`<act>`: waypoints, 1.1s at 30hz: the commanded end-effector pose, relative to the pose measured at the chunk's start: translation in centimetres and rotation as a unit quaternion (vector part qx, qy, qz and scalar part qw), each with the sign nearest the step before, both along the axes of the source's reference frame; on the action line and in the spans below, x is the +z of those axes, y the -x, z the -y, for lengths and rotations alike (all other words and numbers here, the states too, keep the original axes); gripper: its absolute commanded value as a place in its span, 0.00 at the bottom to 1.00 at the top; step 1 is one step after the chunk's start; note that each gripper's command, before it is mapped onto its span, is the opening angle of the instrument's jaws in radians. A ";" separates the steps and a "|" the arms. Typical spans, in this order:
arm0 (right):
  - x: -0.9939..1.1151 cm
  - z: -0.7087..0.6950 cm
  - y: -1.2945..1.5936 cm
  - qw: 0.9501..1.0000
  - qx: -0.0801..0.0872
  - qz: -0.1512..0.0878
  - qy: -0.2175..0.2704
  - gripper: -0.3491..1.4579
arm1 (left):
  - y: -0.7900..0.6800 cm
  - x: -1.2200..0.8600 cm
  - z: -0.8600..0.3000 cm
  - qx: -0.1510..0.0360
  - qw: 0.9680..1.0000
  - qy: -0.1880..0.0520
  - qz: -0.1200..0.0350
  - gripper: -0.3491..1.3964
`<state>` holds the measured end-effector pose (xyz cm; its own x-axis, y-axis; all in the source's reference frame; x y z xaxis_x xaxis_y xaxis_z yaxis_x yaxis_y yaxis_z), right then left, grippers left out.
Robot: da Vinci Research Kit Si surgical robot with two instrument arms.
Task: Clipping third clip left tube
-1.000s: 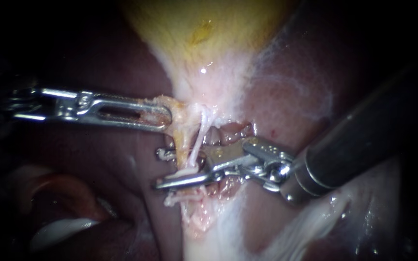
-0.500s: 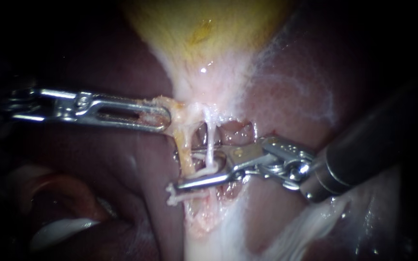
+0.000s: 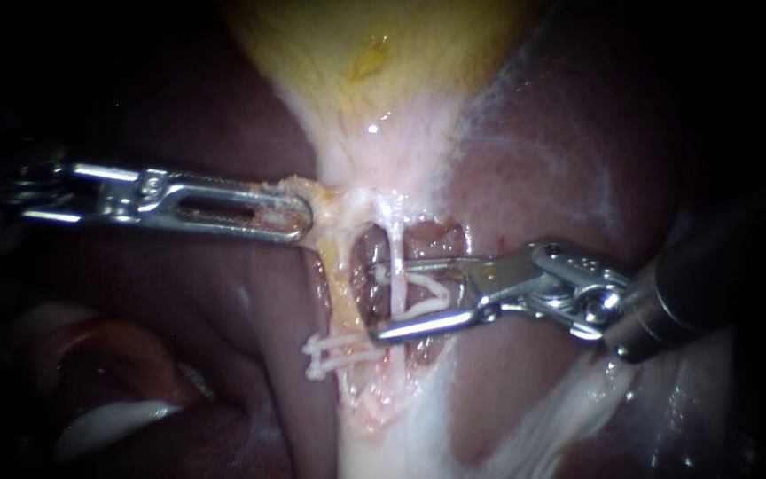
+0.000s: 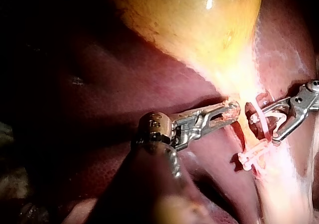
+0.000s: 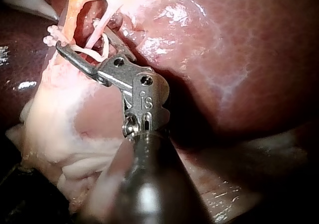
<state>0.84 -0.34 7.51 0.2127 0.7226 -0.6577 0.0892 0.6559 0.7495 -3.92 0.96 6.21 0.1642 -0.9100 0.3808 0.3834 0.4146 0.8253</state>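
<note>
Left instrument (image 3: 301, 219) is clamped on tissue (image 3: 319, 197) at centre-left, atop the left tube (image 3: 340, 297). Two clips (image 3: 337, 353) cross that tube's lower end. Right instrument (image 3: 376, 300) gapes wide, with a white clip (image 3: 423, 293) between its jaws astride a thin tube (image 3: 394, 244); contact unclear. Since a second ago it has backed rightward, tips off the left tube. Both shafts fade into dark.
</note>
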 end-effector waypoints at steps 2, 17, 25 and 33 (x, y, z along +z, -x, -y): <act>-0.04 -0.03 0.06 1.000 0.003 0.002 0.006 0.47 | 0.00 0.00 0.00 0.000 1.000 0.000 0.000 0.00; -0.31 -0.10 0.30 0.999 0.002 0.011 0.039 0.47 | -0.01 0.00 0.00 0.000 1.000 0.000 0.000 0.00; -0.48 -0.08 0.25 0.999 0.001 0.007 0.050 0.47 | -0.01 0.00 0.00 0.000 1.000 0.000 0.000 0.00; -0.45 -0.04 0.10 0.998 -0.003 0.019 0.057 0.47 | -0.01 0.00 0.00 0.000 1.000 0.000 0.000 0.00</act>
